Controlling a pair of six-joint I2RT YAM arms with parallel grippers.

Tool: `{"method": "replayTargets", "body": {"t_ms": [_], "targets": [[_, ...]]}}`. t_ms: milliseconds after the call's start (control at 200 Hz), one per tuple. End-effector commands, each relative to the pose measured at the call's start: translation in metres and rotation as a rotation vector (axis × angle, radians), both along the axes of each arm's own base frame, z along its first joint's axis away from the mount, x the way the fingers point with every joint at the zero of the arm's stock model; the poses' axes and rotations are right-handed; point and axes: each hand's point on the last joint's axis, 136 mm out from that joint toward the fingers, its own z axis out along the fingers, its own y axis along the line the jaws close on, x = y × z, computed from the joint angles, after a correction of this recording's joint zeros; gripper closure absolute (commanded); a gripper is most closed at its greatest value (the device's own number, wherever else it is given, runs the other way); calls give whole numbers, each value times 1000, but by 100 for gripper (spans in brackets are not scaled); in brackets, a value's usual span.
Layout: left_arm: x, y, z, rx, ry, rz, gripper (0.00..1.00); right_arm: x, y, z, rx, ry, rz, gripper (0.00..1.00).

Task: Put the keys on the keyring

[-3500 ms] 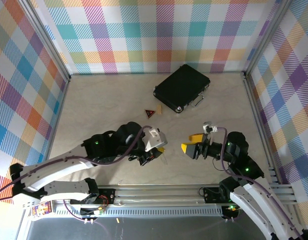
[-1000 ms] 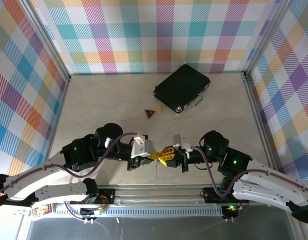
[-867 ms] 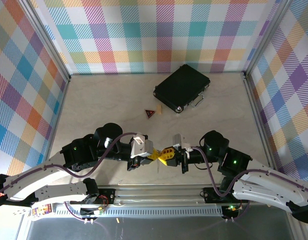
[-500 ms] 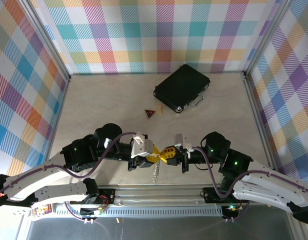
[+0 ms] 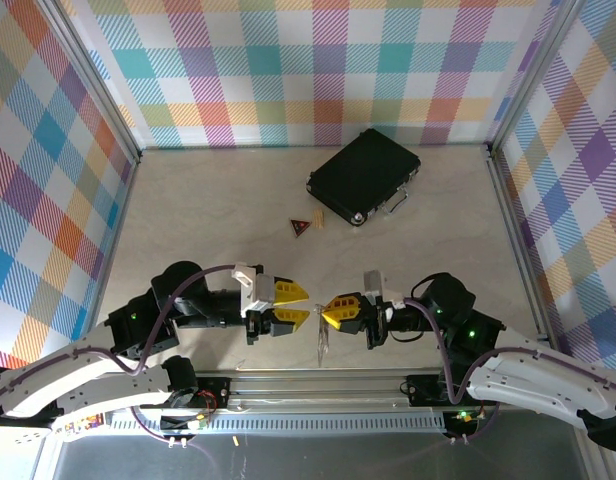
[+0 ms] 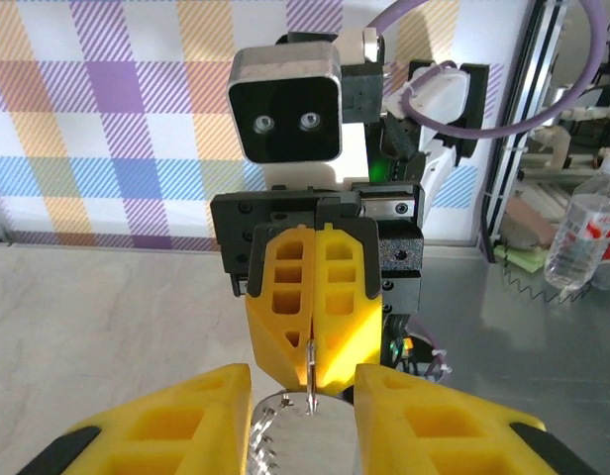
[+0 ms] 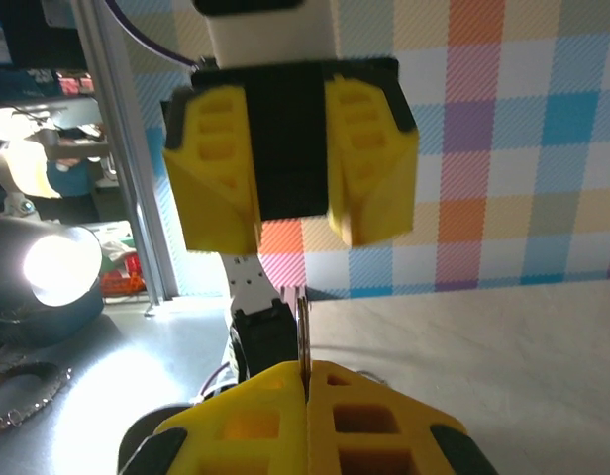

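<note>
My right gripper point(image 5: 326, 311) is shut on the keyring point(image 7: 303, 327), a thin silvery loop seen edge-on that sticks out past its yellow fingertips. The ring's fine chain point(image 5: 320, 345) hangs down toward the table. Facing it, a small gap away, my left gripper point(image 5: 308, 304) is open with nothing between its fingers. In the left wrist view the left gripper point(image 6: 303, 396) frames the keyring point(image 6: 310, 388) pinched in the right gripper point(image 6: 312, 361). In the right wrist view the open left gripper point(image 7: 293, 236) hangs above the shut right gripper point(image 7: 307, 368). The keys are out of view.
A black rectangular case point(image 5: 365, 175) lies at the back right of the table. A small red-and-black triangular tag point(image 5: 300, 226) lies in front of it. The metal rail point(image 5: 318, 385) runs along the near edge just below both grippers.
The two grippers were pressed together tip to tip; my left gripper has opened and drawn back to the left. The keyring stays in the right gripper, which shifted slightly right.
</note>
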Motion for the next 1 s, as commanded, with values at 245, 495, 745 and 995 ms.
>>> {"method": "replayTargets", "body": {"t_ms": [245,495,745,995], "targets": [[-13,-10,11,-78,32,-92,66,-14,-8,39,191,-48,62,100],[-13,-14,9,-73,47,-107,76,-11,-3,37,183,-43,63,100],[-11,-17,10,-73,47,-105,88,-11,-3,35,178,-39,59,100],[-8,-13,8,-33,13,-73,100,-2,2,23,72,-31,10,100]]}}
